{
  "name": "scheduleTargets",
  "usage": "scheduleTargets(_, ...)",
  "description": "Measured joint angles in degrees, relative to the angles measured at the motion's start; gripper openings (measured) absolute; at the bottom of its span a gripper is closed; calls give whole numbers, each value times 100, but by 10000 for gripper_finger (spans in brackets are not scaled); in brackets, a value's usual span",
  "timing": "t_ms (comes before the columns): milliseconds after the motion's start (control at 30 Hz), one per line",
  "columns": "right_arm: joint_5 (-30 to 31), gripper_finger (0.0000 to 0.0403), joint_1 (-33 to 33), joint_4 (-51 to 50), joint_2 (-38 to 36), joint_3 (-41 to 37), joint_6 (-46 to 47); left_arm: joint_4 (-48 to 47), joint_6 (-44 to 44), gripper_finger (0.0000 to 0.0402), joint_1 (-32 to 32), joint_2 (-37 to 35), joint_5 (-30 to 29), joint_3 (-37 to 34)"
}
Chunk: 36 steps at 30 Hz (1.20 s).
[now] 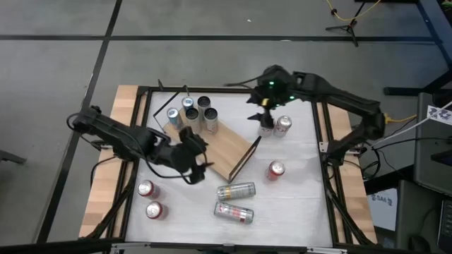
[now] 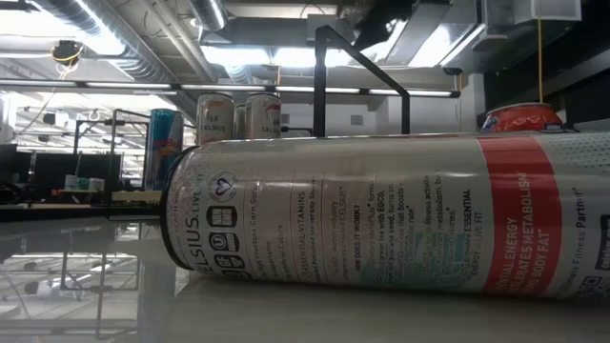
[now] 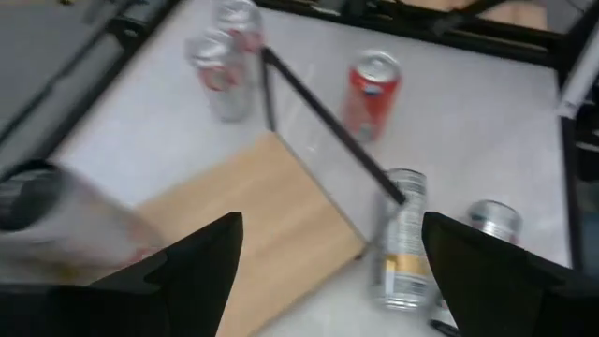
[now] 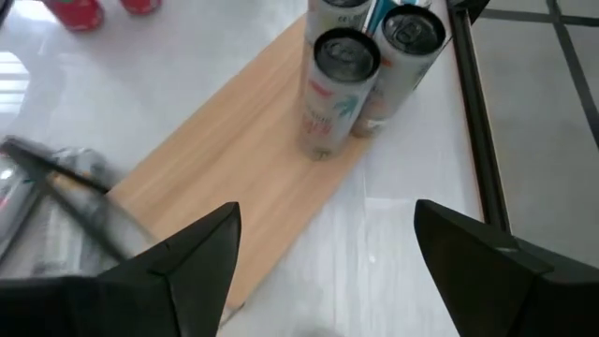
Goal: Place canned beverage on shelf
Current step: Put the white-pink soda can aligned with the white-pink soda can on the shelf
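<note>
My left gripper (image 1: 200,156) hovers open and empty over the shelf (image 1: 224,149); my right gripper (image 1: 263,106) gapes empty beyond its far end. Five cans (image 1: 192,113) stand on the board; two Celsius cans (image 1: 235,200) lie beside it.

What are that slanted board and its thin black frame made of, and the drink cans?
The shelf board looks like light wood or wood-look laminate: pale brown with faint grain, matte. Its frame seems to be thin black metal rod. The lying can looks like aluminium, with a glossy printed wall and a crimped rim.
</note>
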Motion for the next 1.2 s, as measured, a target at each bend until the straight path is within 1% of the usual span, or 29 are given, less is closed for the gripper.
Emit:
scheduleTargets(200,-2,312,0,-480,-497,0,-2,433,-302,322,-104,625,509,0)
scheduleTargets(333,-4,312,0,-784,-723,0,-2,700,-315,322,-249,1080,892,0)
scheduleTargets(600,-4,312,0,-996,-847,0,-2,1562,-299,322,-578,1932,1480,0)
scheduleTargets(1000,-4,312,0,-1015,-851,0,-2,1871,-310,322,-958,2692,1436,0)
scheduleTargets(1200,-4,312,0,-1015,-853,0,-57,1866,-319,322,-1090,2985,1435,0)
